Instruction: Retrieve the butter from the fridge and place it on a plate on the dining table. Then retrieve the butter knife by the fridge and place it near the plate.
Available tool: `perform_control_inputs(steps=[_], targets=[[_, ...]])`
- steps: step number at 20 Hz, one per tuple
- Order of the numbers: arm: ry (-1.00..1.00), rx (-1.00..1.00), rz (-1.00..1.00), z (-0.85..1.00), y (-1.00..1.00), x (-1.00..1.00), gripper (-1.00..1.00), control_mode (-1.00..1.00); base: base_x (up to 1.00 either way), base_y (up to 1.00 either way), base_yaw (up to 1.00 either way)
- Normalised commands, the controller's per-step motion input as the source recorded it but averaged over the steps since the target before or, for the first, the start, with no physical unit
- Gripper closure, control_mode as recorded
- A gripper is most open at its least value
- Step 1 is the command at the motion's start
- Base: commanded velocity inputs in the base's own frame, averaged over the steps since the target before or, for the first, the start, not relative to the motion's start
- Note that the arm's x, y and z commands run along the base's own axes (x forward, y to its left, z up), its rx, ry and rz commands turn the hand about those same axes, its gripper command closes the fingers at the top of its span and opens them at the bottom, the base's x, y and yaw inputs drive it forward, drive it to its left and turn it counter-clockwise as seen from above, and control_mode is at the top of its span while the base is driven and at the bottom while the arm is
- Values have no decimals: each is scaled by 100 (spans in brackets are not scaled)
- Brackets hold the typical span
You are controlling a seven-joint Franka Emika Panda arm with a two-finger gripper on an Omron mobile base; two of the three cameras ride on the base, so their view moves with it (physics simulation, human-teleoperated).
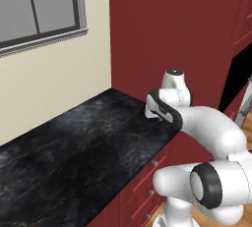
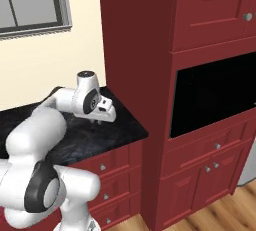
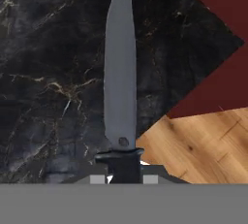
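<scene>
Hand view: one butter knife (image 3: 120, 82) — end effector (image 3: 124, 178) clamped on its handle.

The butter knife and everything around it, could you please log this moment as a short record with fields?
knife: butter knife, grey blade, dark handle at the fingertips
gripper: gripper low over the counter; hand view shows the handle between the fingertips, apparently gripped
surface: black marbled counter with red drawers under it
beside: tall red cabinet at the counter's end
floor: wooden floor past the counter edge
wall: cream wall with a window
</scene>
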Motion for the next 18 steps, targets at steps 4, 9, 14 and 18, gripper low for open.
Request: perform_control_inputs(steps=[4,9,14,18], targets=[[-11,0,0,98,3,-98,100,-100,0,0,0],[-7,0,0,97,0,-100,100,-100,0,0,0],[6,-1,2,9,-2,-44,100,-100,0,0,0],[8,0,0,-5,0,0,100,-100,0,0,0]])
